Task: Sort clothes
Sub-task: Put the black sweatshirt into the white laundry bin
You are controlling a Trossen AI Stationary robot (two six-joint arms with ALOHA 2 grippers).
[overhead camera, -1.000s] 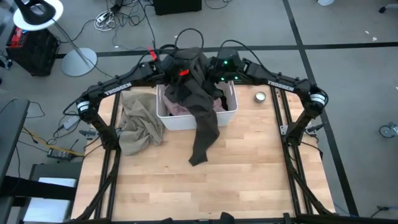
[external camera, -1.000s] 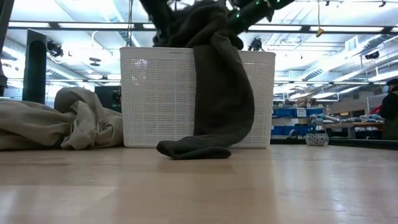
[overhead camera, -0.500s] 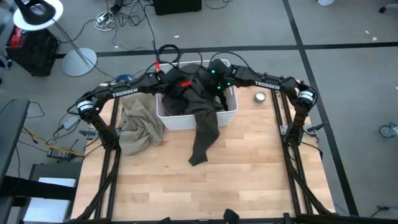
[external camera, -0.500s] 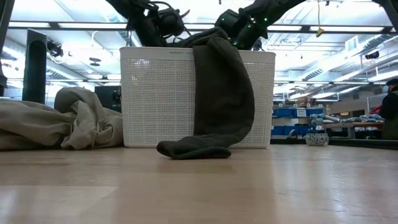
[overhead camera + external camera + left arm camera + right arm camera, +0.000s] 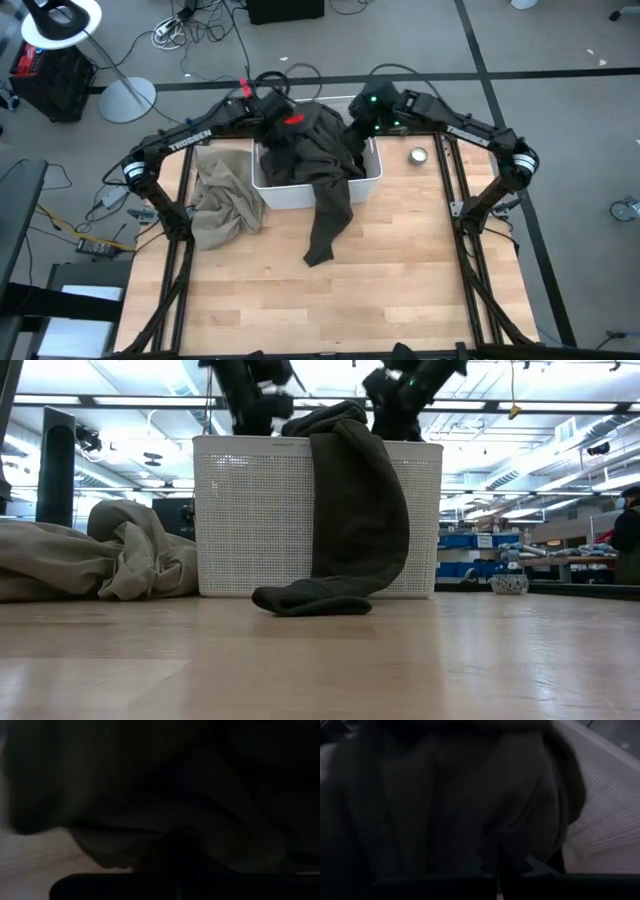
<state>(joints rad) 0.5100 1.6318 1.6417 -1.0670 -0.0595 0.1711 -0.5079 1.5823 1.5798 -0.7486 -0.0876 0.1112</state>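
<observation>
High view shows both arms reaching inward over the white bin (image 5: 300, 192), which sits toward twelve o'clock on the tabletop (image 5: 400, 270). The olive green garment (image 5: 325, 165) is heaped across the bin's top, and one long end spills over the front wall toward six o'clock and trails onto the wood. It lies that way because most of its bulk still rests in the bin, while the hanging end is free and simply falls under its own weight.

The left pincer (image 5: 272, 112) sits at the bin's eleven o'clock corner, above the cloth, and the right pincer (image 5: 362, 122) at its one o'clock corner. Both are clenched. Each wrist view is filled with dark folds pressed right up to the fingers, so whether any fabric is actually nipped between them I cannot tell. Being placed at opposite ends of the heap suggests the pair is meant to take the garment from two points, so that it spreads rather than bunches.

The beige tan garment (image 5: 222, 198) lies crumpled on the tabletop at the bin's nine o'clock side, touching its wall. Being outside the bin, it looks already sorted out. A glimpse of pale pink garment (image 5: 287, 174) showed inside the bin beneath the olive one a moment ago, but is now hidden. A small round object (image 5: 418, 155) rests apart at the bin's three o'clock side.

Low view confirms the draped end reaches down the bin's front and pools on the wood.
</observation>
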